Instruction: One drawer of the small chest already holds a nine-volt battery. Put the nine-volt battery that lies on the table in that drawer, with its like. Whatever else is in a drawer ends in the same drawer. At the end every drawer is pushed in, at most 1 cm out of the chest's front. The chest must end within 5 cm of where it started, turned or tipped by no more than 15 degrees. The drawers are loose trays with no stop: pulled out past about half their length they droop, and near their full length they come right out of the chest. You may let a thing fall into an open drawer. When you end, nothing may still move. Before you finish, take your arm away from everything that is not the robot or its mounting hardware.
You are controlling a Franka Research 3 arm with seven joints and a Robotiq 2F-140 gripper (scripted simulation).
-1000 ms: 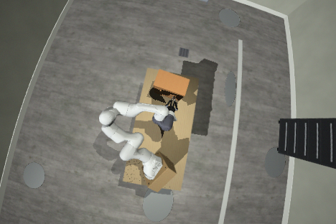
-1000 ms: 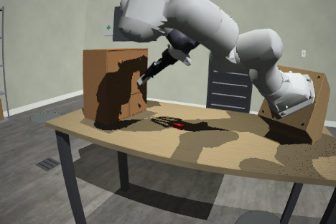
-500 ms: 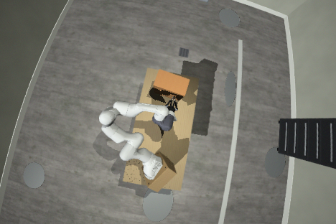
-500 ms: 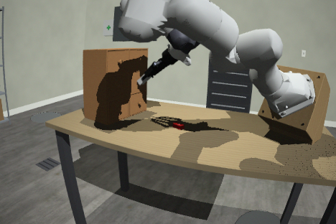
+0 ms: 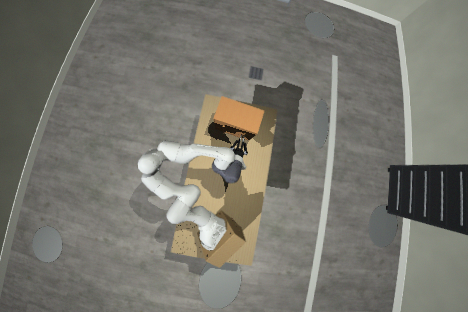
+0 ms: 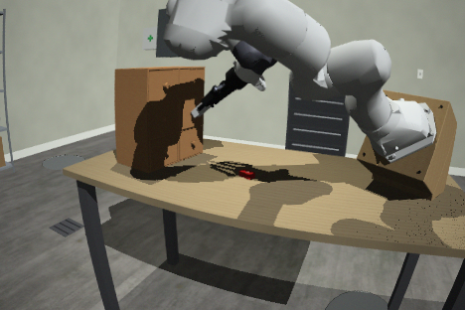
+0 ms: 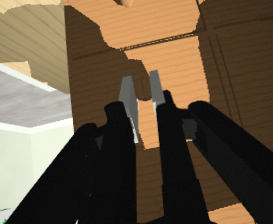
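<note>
The small orange-brown chest [image 5: 239, 111] [image 6: 131, 114] stands upright at the table's far end, its drawer fronts looking flush. My gripper [image 5: 241, 139] [image 6: 196, 112] [image 7: 143, 87] slants down to the chest's front, at the drawer above the lowest one in the column farther from the exterior camera. Its fingers are nearly closed, around that drawer's shadowed round knob [image 7: 144, 91]. The lower drawer's knob [image 6: 194, 145] [image 7: 124, 2] is free. A small red block [image 6: 246, 174], which looks like the nine-volt battery, lies on the table in front of the chest. The drawers' insides are hidden.
The table [image 6: 164, 194] [image 5: 197, 132] carries the chest at one end and the arm's tilted wooden base block [image 5: 231, 245] [image 6: 444, 144] at the other. The arm arches over the table between them. Its shadow falls across the chest's front and around the red block.
</note>
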